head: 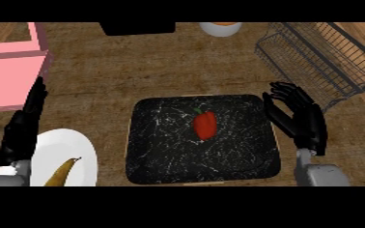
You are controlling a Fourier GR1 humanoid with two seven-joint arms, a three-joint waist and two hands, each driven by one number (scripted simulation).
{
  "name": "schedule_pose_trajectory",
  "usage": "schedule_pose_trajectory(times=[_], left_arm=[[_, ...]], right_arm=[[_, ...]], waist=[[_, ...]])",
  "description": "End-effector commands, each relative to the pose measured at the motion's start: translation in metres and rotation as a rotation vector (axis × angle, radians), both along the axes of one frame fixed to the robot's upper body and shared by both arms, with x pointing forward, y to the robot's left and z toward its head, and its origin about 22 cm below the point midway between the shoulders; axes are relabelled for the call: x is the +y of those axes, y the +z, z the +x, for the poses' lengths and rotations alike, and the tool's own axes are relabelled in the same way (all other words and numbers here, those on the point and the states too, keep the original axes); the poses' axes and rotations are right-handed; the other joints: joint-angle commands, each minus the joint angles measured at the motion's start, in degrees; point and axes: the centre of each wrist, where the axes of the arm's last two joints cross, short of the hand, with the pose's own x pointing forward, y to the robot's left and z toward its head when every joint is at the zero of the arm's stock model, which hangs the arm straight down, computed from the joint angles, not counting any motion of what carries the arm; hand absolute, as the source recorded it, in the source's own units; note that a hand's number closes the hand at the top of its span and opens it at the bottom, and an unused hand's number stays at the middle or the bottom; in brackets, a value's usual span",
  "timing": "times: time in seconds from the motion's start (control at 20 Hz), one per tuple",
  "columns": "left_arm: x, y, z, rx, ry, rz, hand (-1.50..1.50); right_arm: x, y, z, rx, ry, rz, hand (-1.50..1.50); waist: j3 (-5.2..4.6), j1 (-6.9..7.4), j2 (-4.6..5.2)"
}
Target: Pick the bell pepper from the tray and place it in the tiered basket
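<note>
The right hand [303, 121], in the head view, stands open just right of the tray [164, 145], fingers curved; the left hand [21, 125] is open at the frame's left edge. The small red bell pepper [205, 124], green-stemmed, lies mid-tray at frame centre, well apart from the tiered basket [314, 58] at upper right.

My right hand [301, 121] and left hand [21, 125] are matte black with slim fingers, on smooth grey forearms [322, 175].

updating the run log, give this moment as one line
bell pepper: on tray | right hand: open, beside tray | left hand: open, left edge | tiered basket: upper right
</note>
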Motion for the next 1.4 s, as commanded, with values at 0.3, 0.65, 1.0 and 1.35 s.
schedule_pose_trajectory(times=[0.3, 0.65, 1.0, 1.35], left_arm=[[-0.016, 0.012, 0.024, 0.033, -0.081, -0.028, 0.0], [-0.029, 0.019, 0.025, 0.027, -0.129, -0.018, 0.0], [-0.027, 0.024, 0.03, 0.02, -0.139, -0.013, 0.0], [-0.033, 0.013, 0.028, 0.015, -0.137, -0.02, 0.0]], right_arm=[[0.026, 0.017, -0.069, 0.091, -0.351, -0.249, -1.5], [0.024, 0.049, -0.068, 0.423, -0.024, -0.547, -1.5], [0.071, 0.124, -0.037, 0.605, -0.012, -0.604, -1.5], [0.1, 0.13, -0.002, 0.751, 0.036, -0.556, -1.5]], waist=[[-0.14, 1.51, 0.01], [-0.39, 3.63, 0.18], [-0.04, 5.39, 0.34], [0.03, 5.32, 0.41]])
